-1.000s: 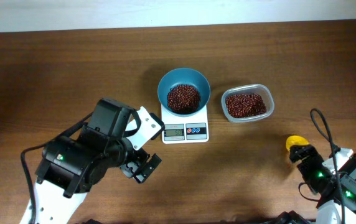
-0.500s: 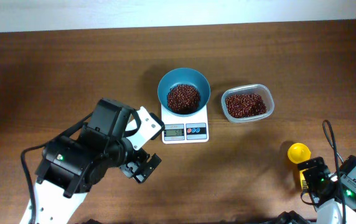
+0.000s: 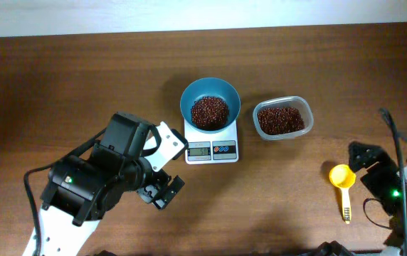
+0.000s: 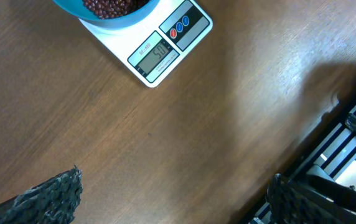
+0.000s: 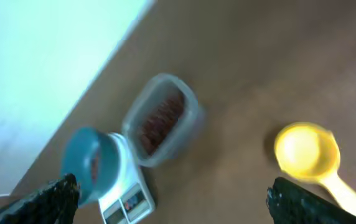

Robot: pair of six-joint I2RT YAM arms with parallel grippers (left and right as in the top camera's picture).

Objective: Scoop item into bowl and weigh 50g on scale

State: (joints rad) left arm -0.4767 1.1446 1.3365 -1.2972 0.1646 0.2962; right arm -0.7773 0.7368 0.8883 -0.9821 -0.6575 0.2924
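The teal bowl (image 3: 210, 96) stands on the white scale (image 3: 212, 148) at mid-table, with a heap of red-brown beans (image 3: 210, 112) in it. In the left wrist view the scale (image 4: 165, 43) reads 50 and the bowl (image 4: 112, 15) is cut off by the top edge. My left gripper (image 3: 162, 193) hangs open over bare wood in front-left of the scale, and its fingers (image 4: 50, 196) hold nothing. Far to the right my right gripper (image 3: 373, 162) is open and empty, just right of a yellow scoop (image 3: 342, 178). The blurred right wrist view shows bowl (image 5: 81, 162), scale (image 5: 128, 196) and scoop (image 5: 305, 152).
A clear plastic container (image 3: 282, 119) with more beans sits right of the scale and appears again as the container (image 5: 162, 121) in the right wrist view. The scoop lies flat, its handle pointing to the front edge. A white wall borders the table's far side.
My right gripper has drawn away to the right and back, leaving the yellow scoop lying on the table. The left arm, bowl and scale have not moved.
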